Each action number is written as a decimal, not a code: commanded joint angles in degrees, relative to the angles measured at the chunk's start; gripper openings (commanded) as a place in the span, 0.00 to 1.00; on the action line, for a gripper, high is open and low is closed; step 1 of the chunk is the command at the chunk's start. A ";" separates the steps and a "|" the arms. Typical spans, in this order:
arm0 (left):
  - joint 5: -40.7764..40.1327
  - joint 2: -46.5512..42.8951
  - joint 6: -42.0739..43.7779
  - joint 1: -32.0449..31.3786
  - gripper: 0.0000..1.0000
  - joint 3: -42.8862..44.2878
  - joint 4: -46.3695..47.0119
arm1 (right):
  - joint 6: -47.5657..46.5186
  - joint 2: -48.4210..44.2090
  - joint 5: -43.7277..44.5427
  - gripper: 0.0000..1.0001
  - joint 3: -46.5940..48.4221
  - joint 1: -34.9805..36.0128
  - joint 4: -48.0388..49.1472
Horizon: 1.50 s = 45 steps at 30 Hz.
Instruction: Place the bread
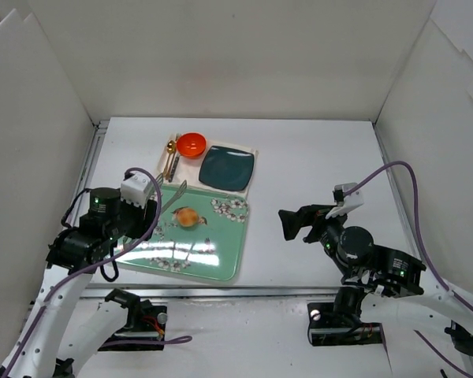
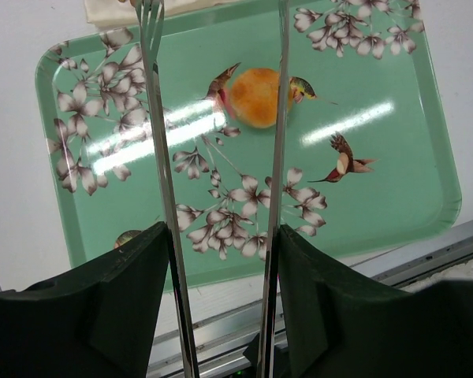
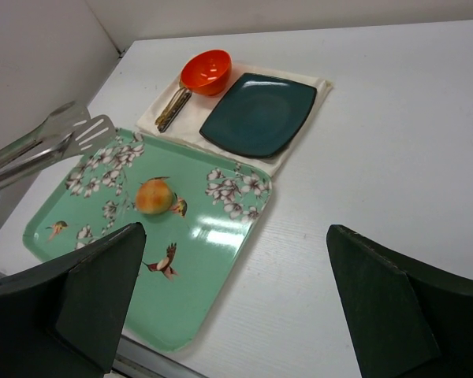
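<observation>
Bread (image 1: 188, 216) lies round on tray (image 1: 221, 264); left gripper (image 2: 222, 230) clamps tongs (image 2: 164, 181), right gripper (image 3: 235, 232) gapes empty.

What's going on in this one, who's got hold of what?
The left end effector is clamped on a pair of metal tongs, which reach out over the green floral tray. The bread lies loose on that tray; the tong tips are apart from it, not gripping it. The right end effector is open and holds nothing, off to the right above the table. Beyond the tray, a dark teal plate and an orange bowl sit on a cream mat.
</observation>
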 commanded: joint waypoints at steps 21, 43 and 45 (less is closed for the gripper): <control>-3.83 13.65 4.25 -10.45 0.56 3.53 0.26 | -0.40 -3.50 2.69 0.98 0.09 0.17 2.85; -5.23 19.62 3.90 -10.45 0.60 3.26 0.26 | -0.40 -4.47 2.87 0.98 0.00 0.08 2.58; -5.94 20.06 3.63 -10.45 0.60 3.09 0.08 | -0.40 -4.64 2.61 0.98 0.00 0.17 2.58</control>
